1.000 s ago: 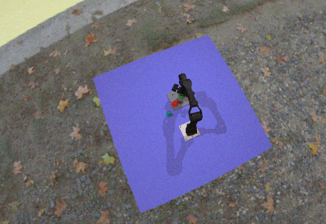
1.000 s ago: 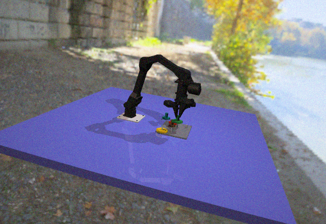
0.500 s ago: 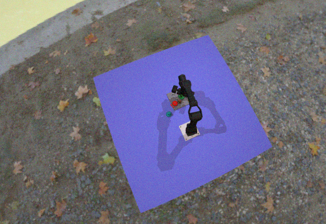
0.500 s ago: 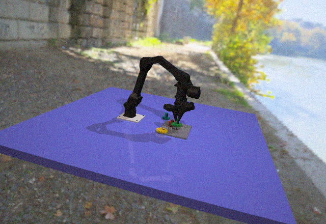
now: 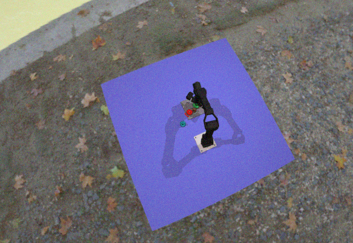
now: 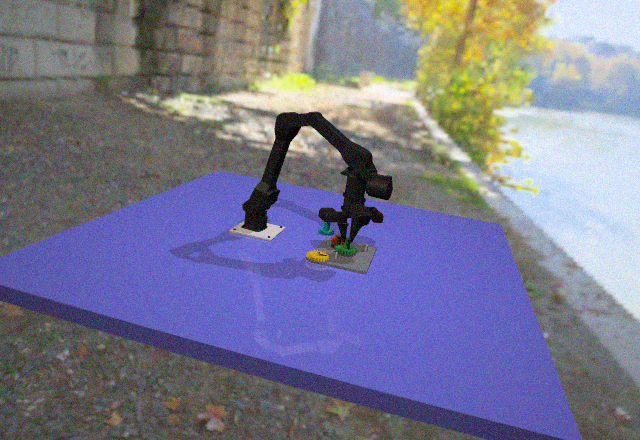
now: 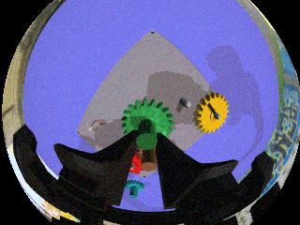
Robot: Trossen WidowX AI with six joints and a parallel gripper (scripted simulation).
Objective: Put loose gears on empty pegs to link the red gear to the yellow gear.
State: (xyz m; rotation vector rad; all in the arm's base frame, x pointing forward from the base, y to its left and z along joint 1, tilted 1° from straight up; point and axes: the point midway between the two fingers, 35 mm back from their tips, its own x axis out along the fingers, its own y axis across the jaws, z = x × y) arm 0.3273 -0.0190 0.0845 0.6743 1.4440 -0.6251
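As I look across from the exterior side, starting at the left, the arm [image 5: 208, 109] [image 6: 330, 138] rises from its pale base plate [image 5: 197, 138] [image 6: 279, 229], bends high at the elbow and drops its wrist almost straight down over the grey board [image 5: 193, 116] [image 6: 356, 264] [image 7: 127, 75]. Next comes the yellow gear [image 6: 316, 257] [image 7: 212, 113], low at the board's near edge, its black stripe plain to see. The teal gear [image 5: 182, 123] [image 6: 325, 230] [image 7: 134, 188] stands loose on the table beyond, apart from the board, knob up. Just right of that, the red gear [image 5: 188, 111] [image 6: 334, 241] [image 7: 136, 165] sits beside a brown knob [image 5: 194, 110] [image 7: 148, 161]; what is under the knob I can't make out.

Then the gripper [image 5: 194, 102] [image 6: 347, 243] [image 7: 146, 135]: its fingers are pinched on the knob of the green gear [image 5: 195, 105] [image 6: 345, 250] [image 7: 147, 117], which looks level and low over the board. A bare peg [image 7: 186, 100] shows just beside its teeth, on the yellow gear's side; another bare peg [image 6: 366, 247] [image 7: 97, 126] lies farther right. Everything turns, I'd judge, on whether a peg hides squarely beneath the green hub, which I can't see; if so, pressing straight down should seat it.
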